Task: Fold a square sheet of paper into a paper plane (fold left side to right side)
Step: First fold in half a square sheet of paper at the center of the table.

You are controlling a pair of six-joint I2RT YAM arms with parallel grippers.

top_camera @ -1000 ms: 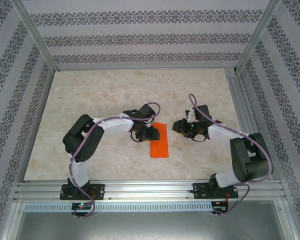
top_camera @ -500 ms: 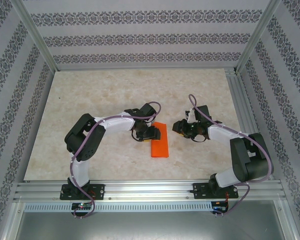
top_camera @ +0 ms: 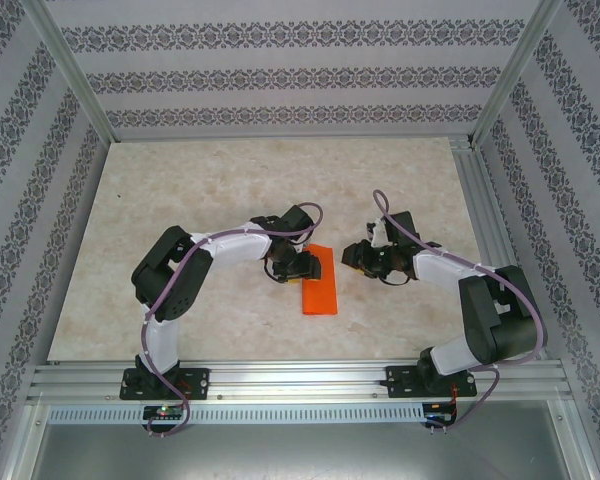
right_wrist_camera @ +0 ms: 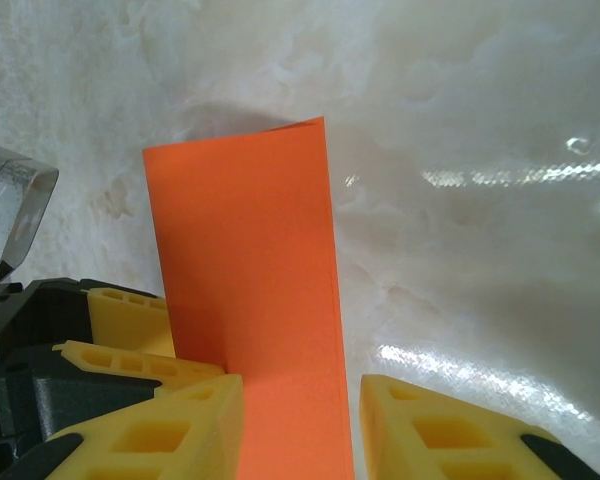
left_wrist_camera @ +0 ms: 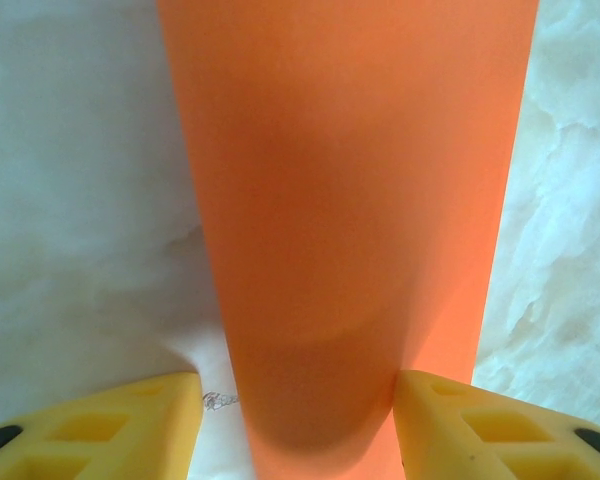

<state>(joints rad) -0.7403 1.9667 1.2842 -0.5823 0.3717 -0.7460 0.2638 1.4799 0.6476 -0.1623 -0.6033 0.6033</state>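
Left jaws are motionless, half apart, straddling the folded orange sheet (top_camera: 319, 287) at frame centre on the counter (top_camera: 180, 190), clamping nothing. Right jaws, partly open and empty, are edging closer. We are judging the fold laid.

Arms (top_camera: 230, 243) white and black, purple cables (top_camera: 379, 203) — yellow tool fingers (left_wrist_camera: 100, 425)
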